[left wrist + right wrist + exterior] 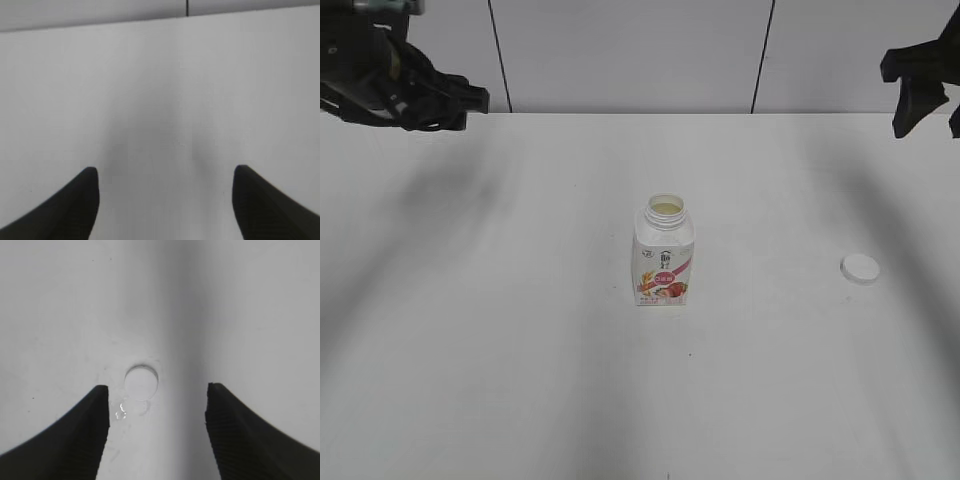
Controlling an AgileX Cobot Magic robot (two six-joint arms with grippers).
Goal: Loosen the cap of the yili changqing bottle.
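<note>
Mid-counter we find the yili changqing bottle upright, neck open, contents exposed; the cap lies well right, droplets beside it. Farther back, left gripper and right gripper hang wide open, empty. Any arm sweep could tip and spill it.

The yili changqing bottle stands upright mid-table, neck open. Its white cap lies flat well off to the right. Both arms hang raised at the far corners.
</note>
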